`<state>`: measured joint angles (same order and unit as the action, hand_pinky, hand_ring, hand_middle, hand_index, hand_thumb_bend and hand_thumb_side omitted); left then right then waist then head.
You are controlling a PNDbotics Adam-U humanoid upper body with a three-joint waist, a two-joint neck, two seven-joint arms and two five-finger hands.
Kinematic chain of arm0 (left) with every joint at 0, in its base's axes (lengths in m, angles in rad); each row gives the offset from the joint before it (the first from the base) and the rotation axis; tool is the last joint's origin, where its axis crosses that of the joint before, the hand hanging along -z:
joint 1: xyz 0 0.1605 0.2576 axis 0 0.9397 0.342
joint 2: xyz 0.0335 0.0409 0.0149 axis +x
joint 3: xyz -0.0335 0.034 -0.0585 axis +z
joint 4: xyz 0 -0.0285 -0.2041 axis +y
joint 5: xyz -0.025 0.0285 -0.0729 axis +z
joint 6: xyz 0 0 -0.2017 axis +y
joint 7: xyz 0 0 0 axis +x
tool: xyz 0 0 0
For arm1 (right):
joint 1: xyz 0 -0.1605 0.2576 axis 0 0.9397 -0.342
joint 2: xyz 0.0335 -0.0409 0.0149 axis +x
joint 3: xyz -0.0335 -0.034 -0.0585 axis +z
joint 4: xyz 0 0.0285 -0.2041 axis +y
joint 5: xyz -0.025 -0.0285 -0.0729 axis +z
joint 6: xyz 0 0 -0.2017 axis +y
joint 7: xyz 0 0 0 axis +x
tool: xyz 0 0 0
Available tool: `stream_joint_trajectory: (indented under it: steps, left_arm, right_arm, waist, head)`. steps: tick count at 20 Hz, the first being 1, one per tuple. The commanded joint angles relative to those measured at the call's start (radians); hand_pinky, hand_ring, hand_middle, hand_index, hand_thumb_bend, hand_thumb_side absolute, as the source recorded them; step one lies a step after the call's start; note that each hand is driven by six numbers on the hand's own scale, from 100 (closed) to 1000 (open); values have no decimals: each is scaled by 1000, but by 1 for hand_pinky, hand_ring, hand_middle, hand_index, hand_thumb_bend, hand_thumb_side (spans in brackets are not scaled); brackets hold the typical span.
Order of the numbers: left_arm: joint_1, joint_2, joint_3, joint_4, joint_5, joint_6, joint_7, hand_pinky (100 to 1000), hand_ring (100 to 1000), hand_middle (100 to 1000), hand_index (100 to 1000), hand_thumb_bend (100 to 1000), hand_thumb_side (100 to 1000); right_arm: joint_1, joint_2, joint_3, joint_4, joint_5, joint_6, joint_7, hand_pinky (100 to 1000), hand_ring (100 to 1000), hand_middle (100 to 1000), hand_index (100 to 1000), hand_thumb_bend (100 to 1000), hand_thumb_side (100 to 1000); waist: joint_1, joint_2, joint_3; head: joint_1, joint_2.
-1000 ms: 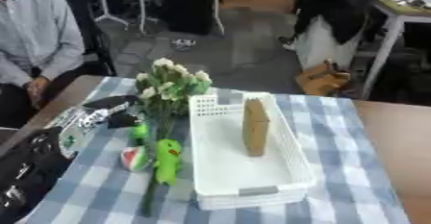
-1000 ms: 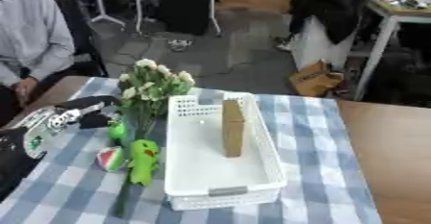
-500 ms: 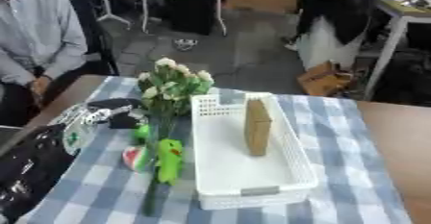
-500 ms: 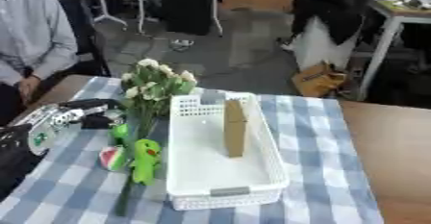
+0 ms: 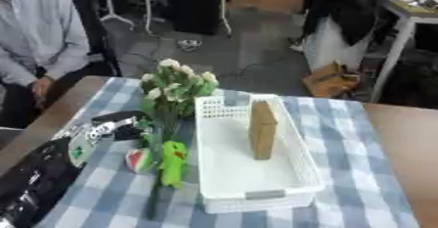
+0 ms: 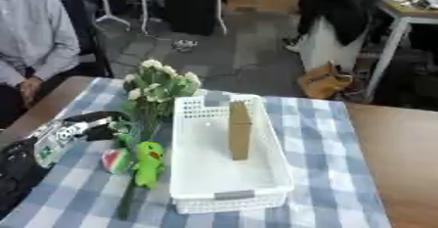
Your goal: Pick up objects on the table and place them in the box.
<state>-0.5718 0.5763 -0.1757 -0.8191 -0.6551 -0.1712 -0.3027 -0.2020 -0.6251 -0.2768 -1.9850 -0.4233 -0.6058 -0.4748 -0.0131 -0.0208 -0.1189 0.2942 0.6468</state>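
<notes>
A white plastic basket [image 5: 304, 159] stands on the blue-checked cloth, and a flat brown block [image 5: 263, 129] stands upright inside it. Left of the basket lies a bunch of white flowers [image 5: 175, 82], its stems running toward me. Beside the stems lie a green soft toy [image 5: 174, 156] and a small watermelon-slice toy [image 5: 139, 160]. My left hand [image 5: 98, 130] comes in from the lower left and sits just left of the flower stems, level with the basket's far half. Whether it touches anything is unclear. My right hand does not show.
Bare wooden table [image 5: 409, 148] shows right of the cloth. A seated person [image 5: 38, 51] is at the far left corner, touching none of the objects. Office chairs and a desk stand on the floor beyond the table.
My left hand has lowered slightly beside the flower stems. The objects and the basket have stayed where they were.
</notes>
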Motion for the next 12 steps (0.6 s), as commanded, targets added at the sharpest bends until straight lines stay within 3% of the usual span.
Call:
stream_joint_trajectory:
  steps: [1, 12]
  left_arm:
    - [-9, 10, 10, 8, -3, -12, 31, 973, 1000, 1000, 1000, 194, 979]
    - [1, 30, 40, -18, 61, -25, 159, 964, 1000, 1000, 1000, 176, 962]
  right_arm:
    - [-11, -23, -7, -15, -6, -2, 2, 801, 844, 778, 776, 100, 735]
    - [-8, -24, -7, -15, -8, -2, 5, 802, 845, 777, 776, 100, 734]
  waist:
    - [11, -5, 0]
    - [11, -5, 4]
  head:
    - [2, -13]
    - [2, -18]
